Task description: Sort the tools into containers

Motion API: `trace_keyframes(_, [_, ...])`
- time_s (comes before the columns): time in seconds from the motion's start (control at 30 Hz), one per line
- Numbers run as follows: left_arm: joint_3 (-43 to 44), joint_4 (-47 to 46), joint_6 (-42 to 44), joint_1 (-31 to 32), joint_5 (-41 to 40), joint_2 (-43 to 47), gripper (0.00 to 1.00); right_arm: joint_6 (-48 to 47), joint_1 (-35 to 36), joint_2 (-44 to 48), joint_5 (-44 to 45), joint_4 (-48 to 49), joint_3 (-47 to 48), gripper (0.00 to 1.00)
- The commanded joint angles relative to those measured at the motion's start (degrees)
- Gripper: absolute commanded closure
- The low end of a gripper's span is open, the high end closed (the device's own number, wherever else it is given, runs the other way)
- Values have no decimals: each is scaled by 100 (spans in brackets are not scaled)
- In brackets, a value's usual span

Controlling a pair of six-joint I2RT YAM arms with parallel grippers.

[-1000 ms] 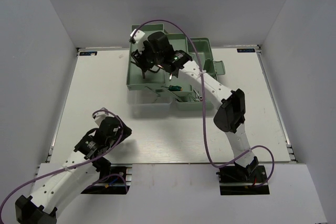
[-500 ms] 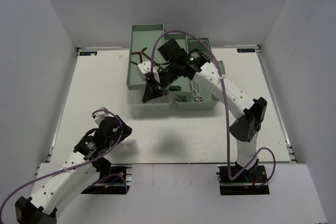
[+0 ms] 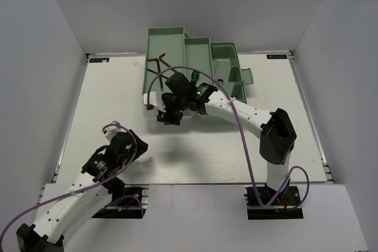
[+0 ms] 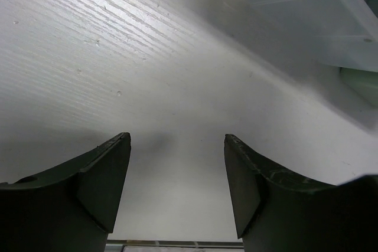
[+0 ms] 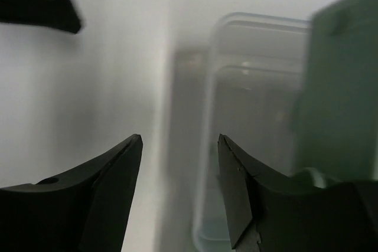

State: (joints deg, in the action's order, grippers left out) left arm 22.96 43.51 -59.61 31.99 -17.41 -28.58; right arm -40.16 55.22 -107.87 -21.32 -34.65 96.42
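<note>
The pale-green toolbox trays (image 3: 167,39) stand at the table's far middle, stepped left to right. Dark L-shaped hex keys (image 3: 157,62) lie in the left tray. A green-handled screwdriver (image 3: 193,77) lies in the middle tray. My right gripper (image 3: 166,117) is open and empty, low over the translucent lid (image 3: 150,103) at the toolbox's near left. In the right wrist view its gripper (image 5: 180,146) points at the lid (image 5: 254,116), beside a green tray wall (image 5: 342,75). My left gripper (image 3: 133,146) is open and empty over bare table; it also shows in the left wrist view (image 4: 177,140). Wrenches and rod are hidden.
The right arm (image 3: 236,107) stretches across the front of the toolbox. A green latch flap (image 3: 246,76) sticks out at the toolbox's right. The lid's corner (image 4: 307,10) shows at the top right of the left wrist view. White walls enclose the table.
My right gripper has pulled back from over the left tray toward the near side and now sits low over the lid. The left arm has not moved.
</note>
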Motion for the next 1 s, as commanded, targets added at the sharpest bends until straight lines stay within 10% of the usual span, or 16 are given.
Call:
trace_keyframes(0.0, [-11,105,-103,0,-114,54,26,220,146,-102,1191,1065,-141,39])
trace_keyframes(0.47, [-11,158,-156,0,-114,160,26,-27,498,-963,1999,1593,-440,41])
trace_keyframes(0.57, [-11,211,-391,0,-166,160,26,-123,498,-1095,2369,1821,-440,54])
trace_keyframes(0.7, [-204,-25,-927,0,-219,387,38,-167,463,-1157,2510,1804,-440,99])
trace_keyframes(0.97, [-1135,-2318,-1386,-52,316,-217,50,183,463,-525,2308,1216,394,100])
